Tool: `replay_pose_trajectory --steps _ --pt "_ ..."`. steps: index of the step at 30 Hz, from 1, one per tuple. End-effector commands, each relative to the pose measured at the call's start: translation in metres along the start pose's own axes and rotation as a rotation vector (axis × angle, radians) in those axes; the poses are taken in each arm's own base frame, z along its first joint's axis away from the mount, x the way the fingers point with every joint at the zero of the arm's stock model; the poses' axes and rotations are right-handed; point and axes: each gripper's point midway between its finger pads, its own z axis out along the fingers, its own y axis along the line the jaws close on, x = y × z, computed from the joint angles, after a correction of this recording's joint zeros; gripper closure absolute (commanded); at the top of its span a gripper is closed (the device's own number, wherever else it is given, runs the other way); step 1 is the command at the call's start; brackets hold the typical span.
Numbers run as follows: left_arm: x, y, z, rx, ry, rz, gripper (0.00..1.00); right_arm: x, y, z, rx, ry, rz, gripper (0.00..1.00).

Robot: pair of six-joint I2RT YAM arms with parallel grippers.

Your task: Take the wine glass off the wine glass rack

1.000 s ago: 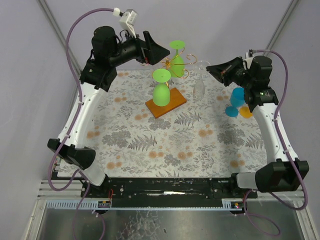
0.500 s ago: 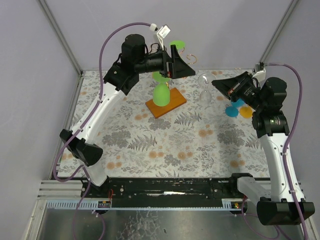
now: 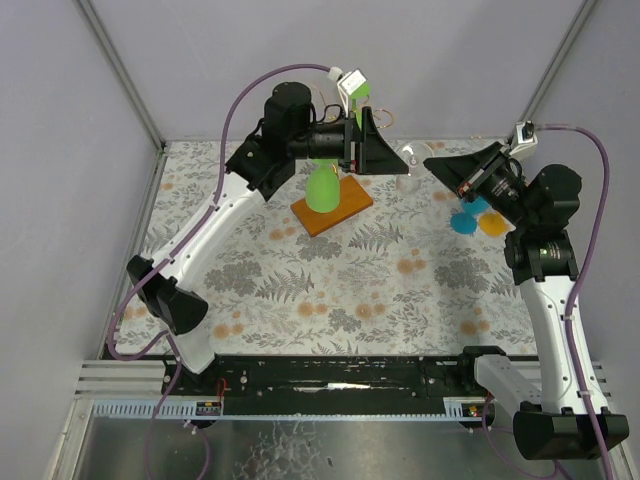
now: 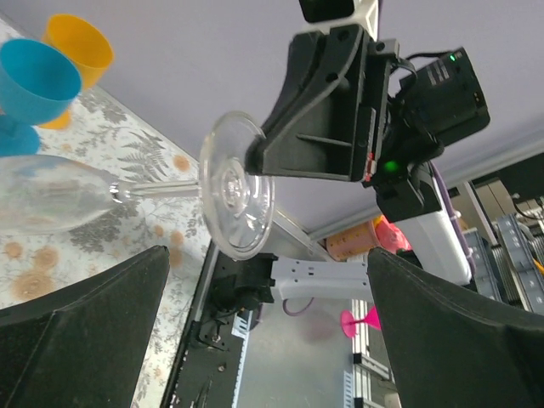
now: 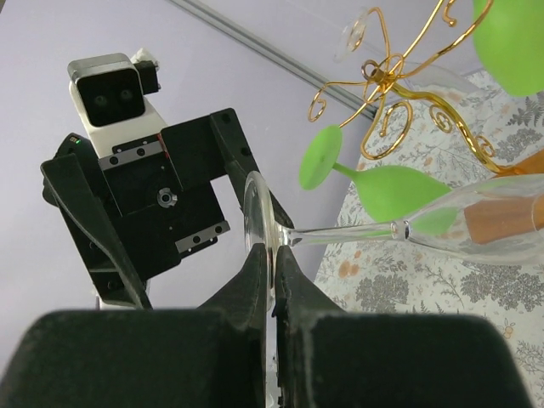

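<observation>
While the right claw (image 5: 272, 265) is clamped on the foot of the clear wine glass (image 5: 442, 228), holding it upside down above the counter (image 5: 408, 293) just beside the gold rack (image 5: 380, 75), the left claw (image 4: 268, 251) sits spread apart, facing that foot

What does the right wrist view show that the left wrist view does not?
Only right wrist: the gold wine glass rack and a green glass. Only left wrist: a blue cup and an orange cup. Both: the clear wine glass, its foot pinched by the right gripper.
</observation>
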Motion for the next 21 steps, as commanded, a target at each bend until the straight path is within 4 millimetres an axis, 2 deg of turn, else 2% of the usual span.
replay_pose_trajectory --steps 1,10,13,17,21 --pt "0.005 -0.021 0.007 0.097 0.020 0.019 0.00 -0.004 0.037 -0.009 -0.138 -0.017 -0.115 1.00" --pt "0.000 -0.025 0.015 0.141 0.020 -0.001 0.00 0.006 0.034 -0.013 -0.153 0.014 -0.150 1.00" --pt "-0.001 -0.026 0.016 0.150 0.020 -0.007 0.03 0.009 0.032 -0.014 -0.160 0.021 -0.158 1.00" --pt "0.000 -0.029 0.016 0.171 0.027 -0.020 0.18 0.011 0.034 -0.013 -0.181 0.036 -0.177 1.00" --pt "0.000 -0.034 0.015 0.192 0.031 -0.026 0.44 0.014 0.030 -0.012 -0.182 0.049 -0.190 1.00"
